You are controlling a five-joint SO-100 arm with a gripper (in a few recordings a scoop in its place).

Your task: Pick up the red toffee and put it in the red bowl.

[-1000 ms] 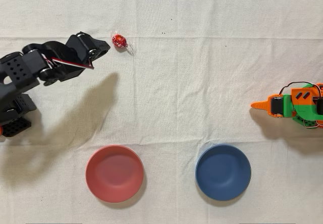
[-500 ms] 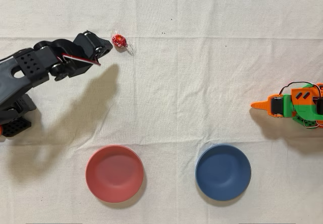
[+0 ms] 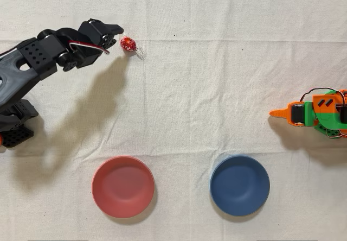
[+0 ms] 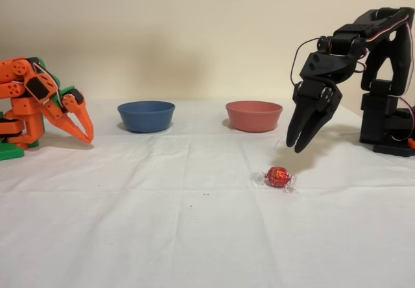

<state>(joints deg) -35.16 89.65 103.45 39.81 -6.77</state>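
A creased white cloth covers the table (image 3: 217, 89), with a plain beige wall (image 4: 194, 28) behind. The toffee (image 3: 128, 44) lies near the far edge from the bowl (image 3: 123, 186). Only the fixed view shows the end effector (image 4: 296, 142) raised, fingers slightly apart, empty.

worktop (image 3: 217, 89): covered by a creased white cloth
red toffee (image 3: 128, 44): lies on the cloth, far left in the overhead view
red bowl (image 3: 123, 186): near left
blue bowl (image 3: 239, 185): near right, beside it, apart
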